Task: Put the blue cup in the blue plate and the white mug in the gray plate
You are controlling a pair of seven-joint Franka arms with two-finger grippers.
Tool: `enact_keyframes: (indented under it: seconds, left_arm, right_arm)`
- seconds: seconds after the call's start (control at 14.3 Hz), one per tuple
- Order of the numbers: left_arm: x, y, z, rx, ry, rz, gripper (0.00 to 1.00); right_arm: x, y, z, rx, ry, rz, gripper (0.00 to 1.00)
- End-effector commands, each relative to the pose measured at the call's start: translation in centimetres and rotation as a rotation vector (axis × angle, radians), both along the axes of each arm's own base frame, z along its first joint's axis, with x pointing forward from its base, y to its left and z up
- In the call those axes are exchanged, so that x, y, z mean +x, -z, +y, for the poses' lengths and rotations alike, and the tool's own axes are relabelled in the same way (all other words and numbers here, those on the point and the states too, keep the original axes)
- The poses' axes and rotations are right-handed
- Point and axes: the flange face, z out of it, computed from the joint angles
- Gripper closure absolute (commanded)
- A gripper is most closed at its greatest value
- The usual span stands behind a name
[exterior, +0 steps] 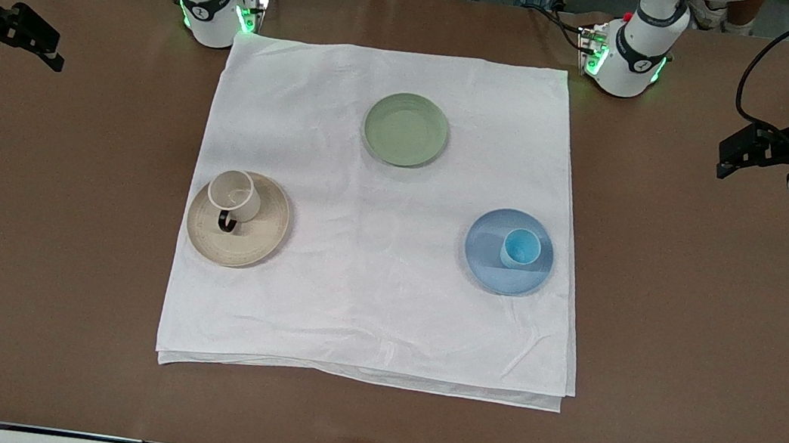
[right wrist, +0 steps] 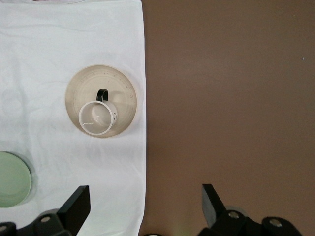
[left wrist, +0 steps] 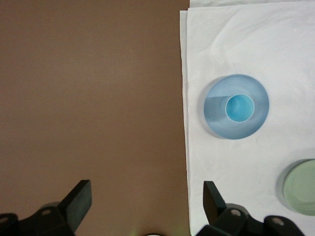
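The blue cup (exterior: 520, 248) stands upright in the blue plate (exterior: 485, 256) on the white cloth, toward the left arm's end. It also shows in the left wrist view (left wrist: 239, 107), on the plate (left wrist: 216, 118). The white mug (exterior: 234, 194) stands in the gray plate (exterior: 267, 231), its dark handle toward the front camera. It also shows in the right wrist view (right wrist: 97, 117), on the plate (right wrist: 78, 91). My left gripper (exterior: 729, 157) (left wrist: 147, 196) is open and empty over bare table. My right gripper (exterior: 51, 50) (right wrist: 145, 199) is open and empty over the cloth's edge.
A sage-green plate (exterior: 405, 129) lies empty on the white cloth (exterior: 368, 309), farther from the front camera than the other two plates. Brown bare table (exterior: 693, 329) surrounds the cloth. The arms' bases stand at the cloth's two farthest corners.
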Motion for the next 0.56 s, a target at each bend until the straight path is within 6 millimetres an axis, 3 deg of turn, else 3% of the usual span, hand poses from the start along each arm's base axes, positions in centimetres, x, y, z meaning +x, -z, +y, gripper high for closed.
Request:
enact_keyframes:
  seconds: [0.0, 0.49]
  left_arm:
    - [0.63, -0.08, -0.18, -0.050, -0.004, -0.001, 0.00]
    - [0.70, -0.12, 0.00, -0.041, -0.007, -0.006, 0.00]
  right_arm:
    - [-1.30, -0.05, -0.15, 0.010, -0.028, 0.004, 0.00]
    - [-1.84, 0.14, -0.21, 0.011, -0.036, 0.049, 0.00]
